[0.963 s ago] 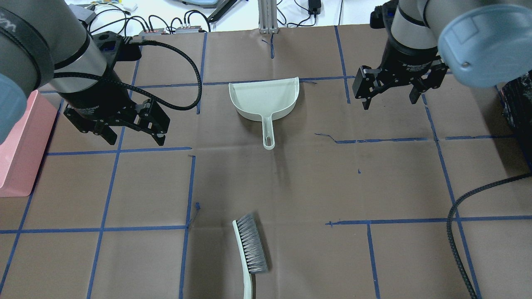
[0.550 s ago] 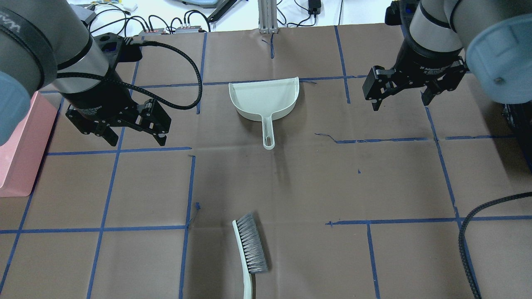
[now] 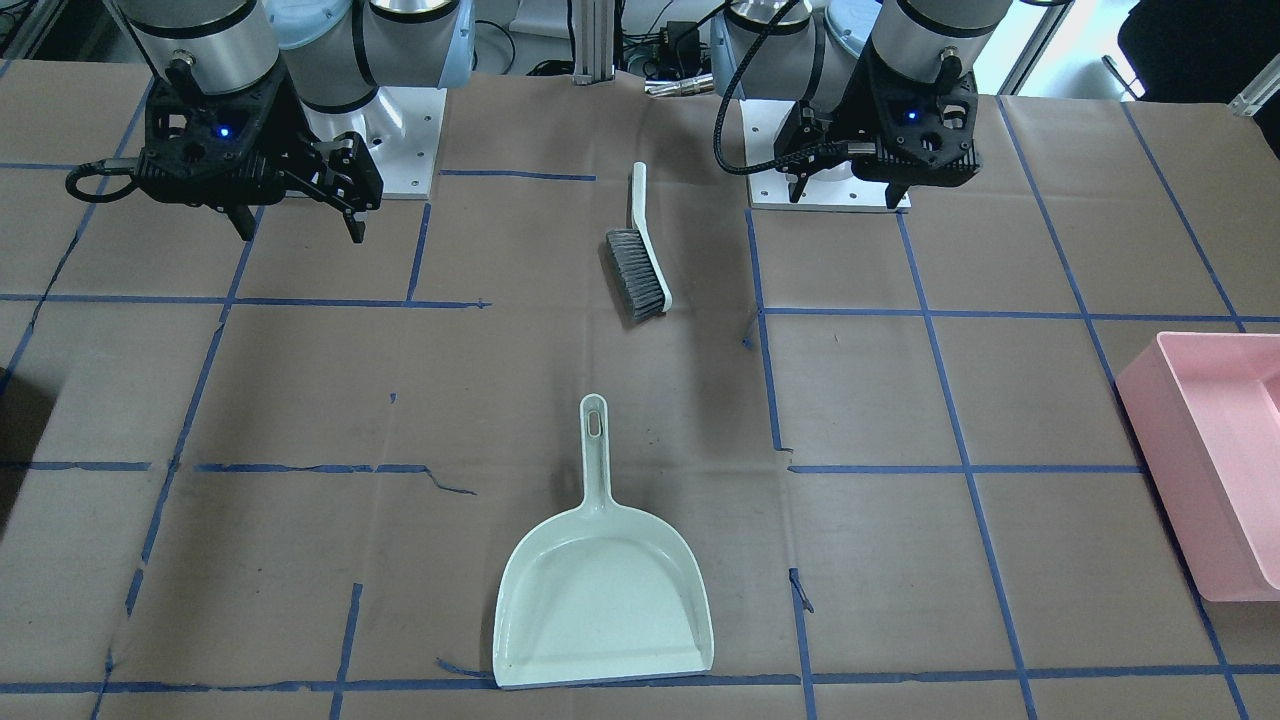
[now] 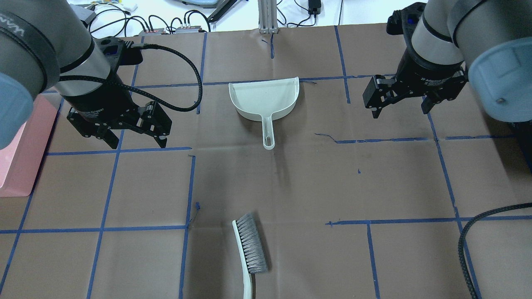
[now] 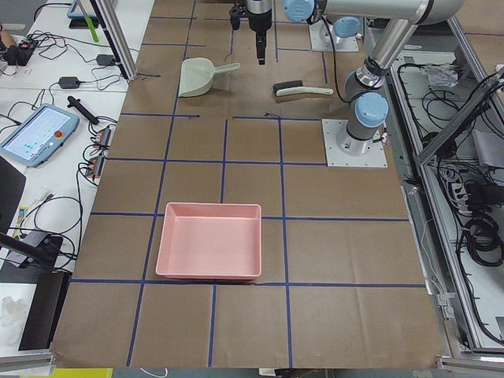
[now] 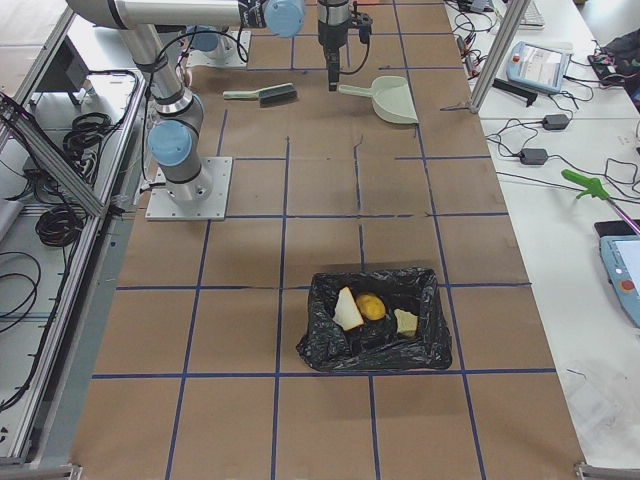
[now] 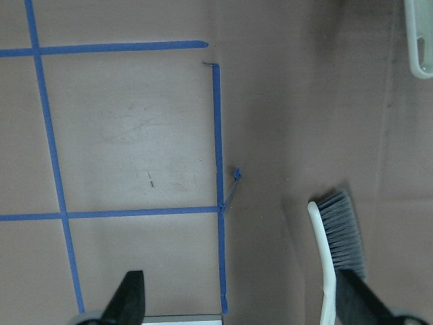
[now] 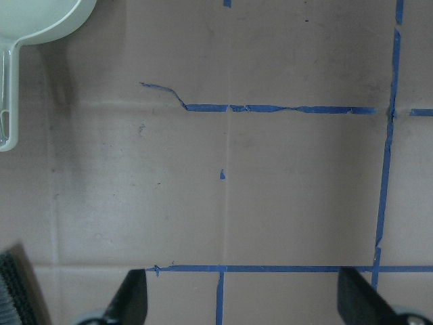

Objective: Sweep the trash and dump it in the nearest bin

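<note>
Overhead, left to right.

Pink bin [image 4: 16, 166] sits at the table's left end; the left side view shows it empty.

Left gripper [image 4: 137, 143] hangs above the table [image 4: 316, 187], jaws spread wide, nothing between them. Its wrist view shows paper and tape, the brush and the end of the dustpan's handle below.

Centre: the dustpan [image 4: 266, 97] lies flat, mouth away from the robot and handle toward it. The pan is empty. The brush [image 4: 250, 249] lies nearer the robot, well apart from the pan, its long axis running roughly toward and away from the robot and its bristles facing the right side. Both tools sit between the two grippers, and neither is held.

Right gripper [image 4: 400, 112] also hangs clear of the table, wide open and empty.

Far right end, seen from the right side view: the black-lined bin [image 6: 322, 345] holds the potato-like lump [image 6: 371, 307] with the bread pieces [image 6: 347, 310] on either side of it. The trash lies well off to the right of both grippers, and the right arm is nearer.

Judgement: no trash shows on the table, so sweep and dump look complete. What remains is probably only for the arms to park.
</note>
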### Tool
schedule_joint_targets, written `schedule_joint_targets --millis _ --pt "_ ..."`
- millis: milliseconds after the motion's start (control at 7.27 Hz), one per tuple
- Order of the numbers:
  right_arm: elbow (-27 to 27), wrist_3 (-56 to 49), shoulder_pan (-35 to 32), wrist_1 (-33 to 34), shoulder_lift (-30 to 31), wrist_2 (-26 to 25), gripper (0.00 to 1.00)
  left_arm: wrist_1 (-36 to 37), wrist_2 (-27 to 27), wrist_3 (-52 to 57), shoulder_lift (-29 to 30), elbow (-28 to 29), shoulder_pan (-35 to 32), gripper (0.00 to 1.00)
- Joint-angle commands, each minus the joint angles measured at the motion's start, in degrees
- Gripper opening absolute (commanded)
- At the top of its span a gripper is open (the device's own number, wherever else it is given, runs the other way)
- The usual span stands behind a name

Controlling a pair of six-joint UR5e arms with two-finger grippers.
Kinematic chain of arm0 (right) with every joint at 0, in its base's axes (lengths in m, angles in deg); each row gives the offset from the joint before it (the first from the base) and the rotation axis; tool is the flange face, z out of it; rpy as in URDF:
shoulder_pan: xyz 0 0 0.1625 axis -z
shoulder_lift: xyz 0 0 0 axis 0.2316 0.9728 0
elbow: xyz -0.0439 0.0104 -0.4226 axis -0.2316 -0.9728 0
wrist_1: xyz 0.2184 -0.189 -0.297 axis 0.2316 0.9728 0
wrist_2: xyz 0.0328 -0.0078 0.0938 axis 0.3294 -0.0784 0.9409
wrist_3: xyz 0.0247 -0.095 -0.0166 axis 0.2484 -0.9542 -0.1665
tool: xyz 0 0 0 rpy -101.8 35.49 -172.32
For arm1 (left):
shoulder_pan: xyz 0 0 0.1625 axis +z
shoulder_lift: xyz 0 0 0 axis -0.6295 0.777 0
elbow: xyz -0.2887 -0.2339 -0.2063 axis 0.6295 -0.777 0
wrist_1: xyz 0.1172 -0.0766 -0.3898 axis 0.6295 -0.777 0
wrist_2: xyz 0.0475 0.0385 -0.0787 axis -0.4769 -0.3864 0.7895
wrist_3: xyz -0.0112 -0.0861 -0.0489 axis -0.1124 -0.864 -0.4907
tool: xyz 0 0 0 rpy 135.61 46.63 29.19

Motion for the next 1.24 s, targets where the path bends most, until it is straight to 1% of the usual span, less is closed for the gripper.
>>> schedule_joint_targets --millis 0,1101 --pt "-0.03 0.13 0.01 0.03 -0.04 0.06 1.00 1.94 0.07 0.55 0.24 -0.02 0.00 1.00" --pt "0.14 -0.31 0.01 0.20 -0.04 -0.12 1.00 1.85 -0.46 0.28 -1.60 -0.02 -0.09 1.00"
